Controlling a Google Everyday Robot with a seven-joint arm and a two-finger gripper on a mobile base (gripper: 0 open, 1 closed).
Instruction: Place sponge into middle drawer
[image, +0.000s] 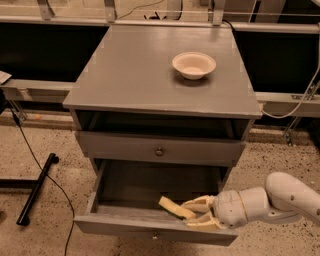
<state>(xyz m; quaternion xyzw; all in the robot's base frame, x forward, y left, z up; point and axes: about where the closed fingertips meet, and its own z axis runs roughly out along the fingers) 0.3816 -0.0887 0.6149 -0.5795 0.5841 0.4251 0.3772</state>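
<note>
The pale yellow sponge (175, 207) is held tilted inside the open middle drawer (125, 222), low near its dark floor and close to the front wall. My gripper (192, 214) is shut on the sponge's right end, reaching in from the right over the drawer's front right part. The white arm (280, 200) comes in from the lower right.
The grey cabinet (150, 80) carries a round white bowl (194, 65) on its top at the back right. The upper drawer front (159, 150) with a metal knob is closed. A black stand leg (35, 187) and a cable lie on the floor at left.
</note>
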